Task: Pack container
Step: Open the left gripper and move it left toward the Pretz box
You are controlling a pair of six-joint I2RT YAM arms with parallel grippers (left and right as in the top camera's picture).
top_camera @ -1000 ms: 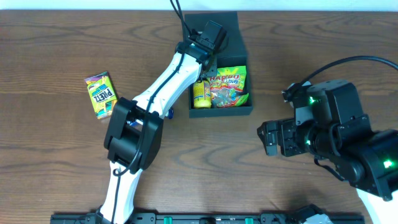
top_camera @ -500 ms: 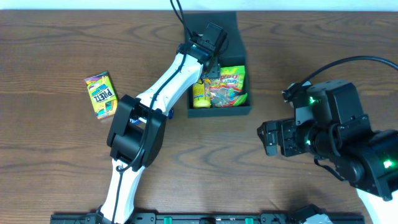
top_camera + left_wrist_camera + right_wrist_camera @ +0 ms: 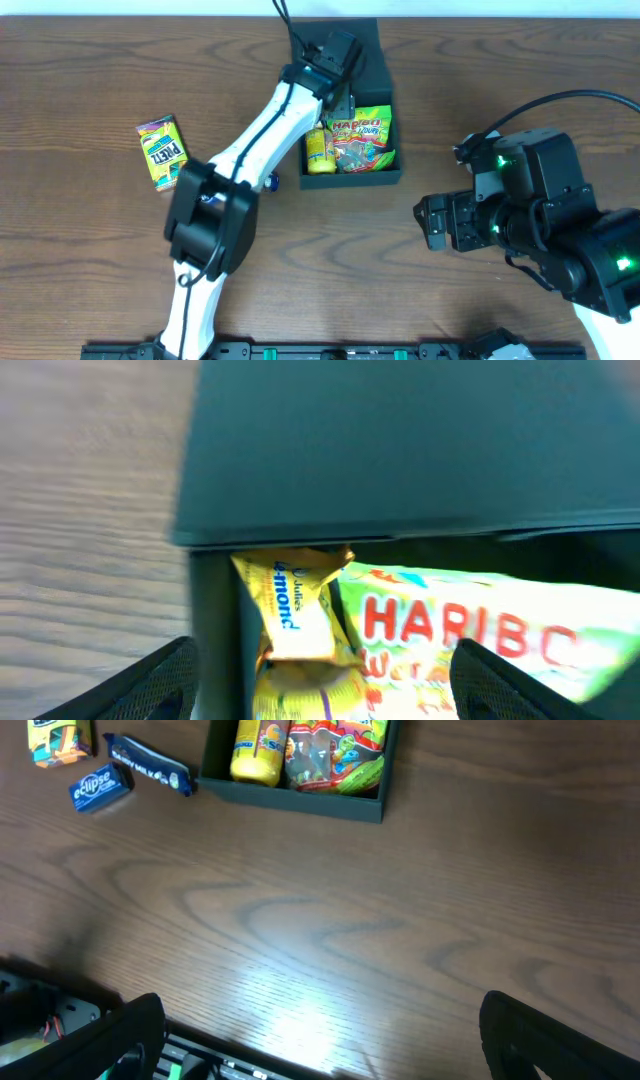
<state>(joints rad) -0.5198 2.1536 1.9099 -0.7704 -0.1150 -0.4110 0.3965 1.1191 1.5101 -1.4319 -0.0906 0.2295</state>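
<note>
Lying near container (image 3: 352,180): eclipse packet (image 3: 100,788), yellow box (image 3: 162,152).

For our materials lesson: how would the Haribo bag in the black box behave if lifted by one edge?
Probably floppy: the Haribo bag looks like thin, crinkled film, so it may sag. Its glossy surface could slip. Flat-shaped, it seems unlikely to roll.

Overhead looks down; left wrist close, right wrist far, all showing container (image 3: 350,180).
</note>
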